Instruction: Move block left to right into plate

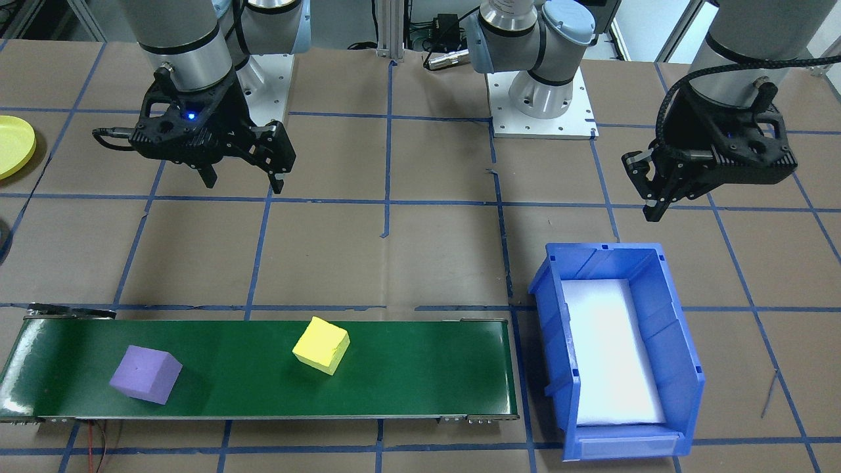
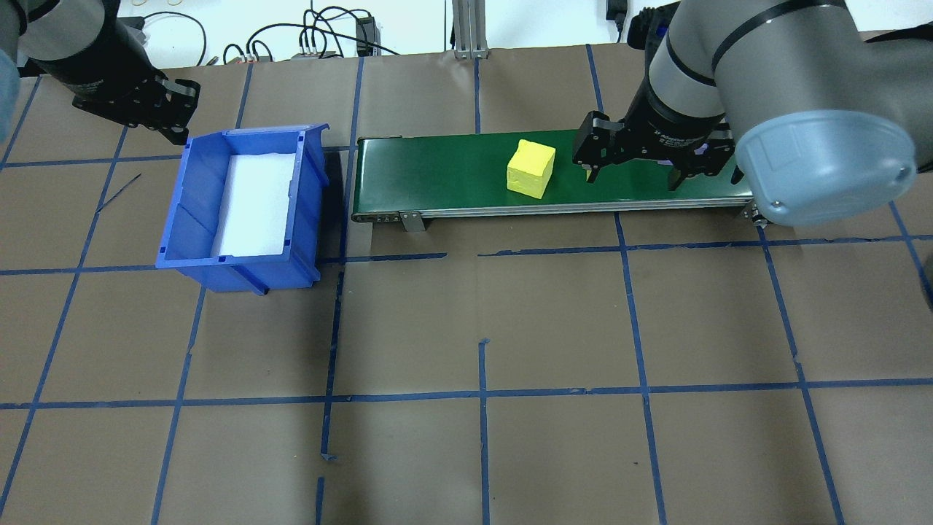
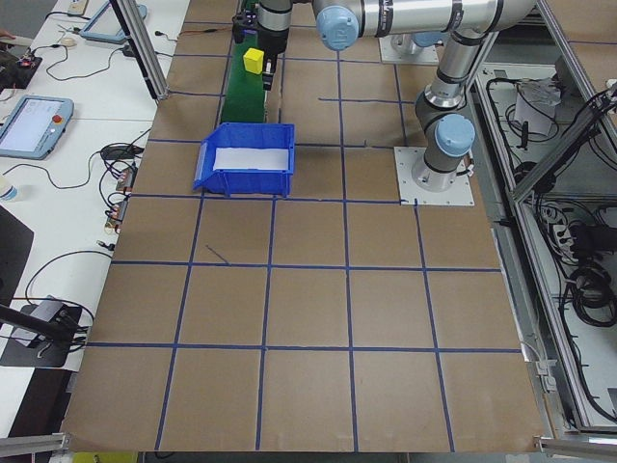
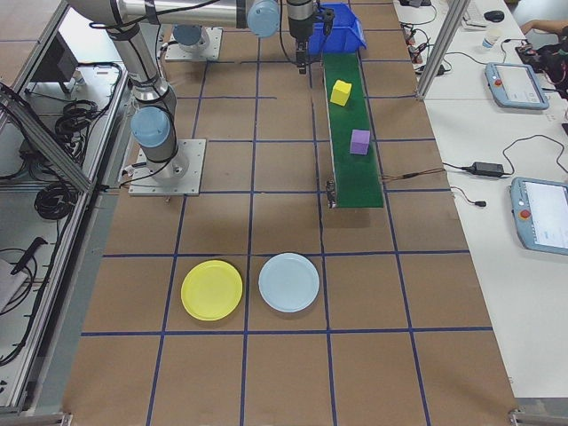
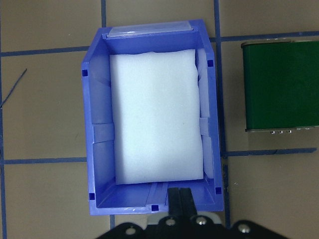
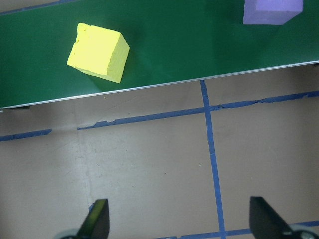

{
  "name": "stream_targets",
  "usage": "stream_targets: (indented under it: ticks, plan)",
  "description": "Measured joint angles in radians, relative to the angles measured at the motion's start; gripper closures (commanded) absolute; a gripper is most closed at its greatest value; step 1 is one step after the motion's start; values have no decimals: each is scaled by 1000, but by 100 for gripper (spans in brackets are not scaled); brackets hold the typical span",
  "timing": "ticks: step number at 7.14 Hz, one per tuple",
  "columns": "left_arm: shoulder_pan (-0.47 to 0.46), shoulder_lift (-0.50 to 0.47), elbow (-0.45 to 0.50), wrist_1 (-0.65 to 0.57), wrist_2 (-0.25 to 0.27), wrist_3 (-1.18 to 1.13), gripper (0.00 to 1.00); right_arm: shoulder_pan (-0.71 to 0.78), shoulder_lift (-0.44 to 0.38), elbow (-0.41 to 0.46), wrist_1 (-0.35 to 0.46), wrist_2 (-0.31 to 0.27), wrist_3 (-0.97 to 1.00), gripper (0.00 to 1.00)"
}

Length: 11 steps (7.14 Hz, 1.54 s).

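Note:
Two foam blocks lie on the green conveyor belt: a yellow block near its middle and a purple block toward the robot's right end. The yellow plate rests on the table far off the belt's right end, and only its edge shows in the front view. My right gripper hangs open and empty above the table on the robot's side of the belt, touching neither block. My left gripper hovers shut and empty beside the blue bin.
The blue bin holds a white foam pad and stands just off the belt's left end. A pale blue plate lies beside the yellow one. Blue tape lines grid the brown table. Cables and tablets sit on side benches.

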Motion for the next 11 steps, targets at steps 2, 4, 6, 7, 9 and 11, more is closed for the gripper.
stream_targets:
  ticks: [2,4,6,7,9,11]
  plan:
    - [1,3,-4,-4,-1,0,97,-53,12,-6,1,2,-37,0]
    - [-6,8,-9,-26,-5,-3,100,-189,55,-29,-5,54,-182,0]
    - [-10,19,-9,-61,0,-5,100,-331,159,-99,-31,90,-415,0]
    - [-10,22,-8,-65,0,-6,100,-389,217,-140,-49,124,-509,0]
    - [-11,22,-11,-66,-1,-7,100,-507,345,-198,-140,237,-710,0]
    - [-11,22,-12,-66,-2,-7,100,-557,466,-230,-184,312,-767,0]
